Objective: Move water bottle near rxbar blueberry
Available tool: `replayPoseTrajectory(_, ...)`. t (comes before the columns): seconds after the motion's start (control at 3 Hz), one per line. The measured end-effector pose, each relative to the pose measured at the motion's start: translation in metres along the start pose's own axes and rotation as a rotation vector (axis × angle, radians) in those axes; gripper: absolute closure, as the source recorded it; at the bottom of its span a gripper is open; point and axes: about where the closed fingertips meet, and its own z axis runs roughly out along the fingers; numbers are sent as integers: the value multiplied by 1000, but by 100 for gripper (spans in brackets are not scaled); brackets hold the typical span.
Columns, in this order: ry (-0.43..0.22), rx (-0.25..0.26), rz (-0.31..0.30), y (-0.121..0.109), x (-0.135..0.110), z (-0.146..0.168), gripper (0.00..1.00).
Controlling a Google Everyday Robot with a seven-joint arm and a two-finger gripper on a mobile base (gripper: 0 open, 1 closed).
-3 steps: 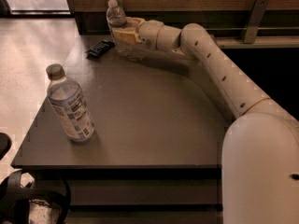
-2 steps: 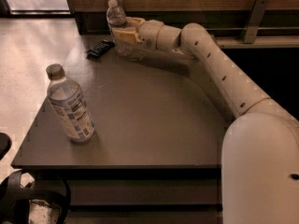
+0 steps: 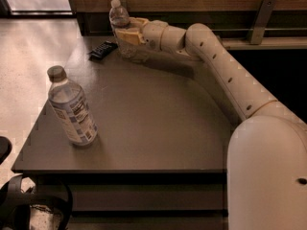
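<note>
The slim clear water bottle [image 3: 119, 20] with a white cap stands upright at the far edge of the table. My gripper [image 3: 127, 35] is shut on its body, with tan fingers wrapped around the middle. The rxbar blueberry [image 3: 102, 50], a small flat dark wrapper, lies on the table just left of the bottle's base, a short gap away. My arm [image 3: 216, 61] reaches in from the right across the back of the table.
A wider bottle [image 3: 71, 106] with a grey cap and white-blue label stands near the front left of the dark table [image 3: 158, 128]. A wooden wall runs behind the table. The pale floor lies to the left.
</note>
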Motion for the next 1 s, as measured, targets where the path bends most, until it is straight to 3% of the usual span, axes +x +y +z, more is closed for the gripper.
replayPoseTrajectory(0.33, 0, 0, 0, 0, 0, 0, 100)
replayPoseTrajectory(0.67, 11, -22, 87, -6, -4, -14, 100)
replayPoseTrajectory(1.0, 50, -58, 228, -15, -8, -42, 100)
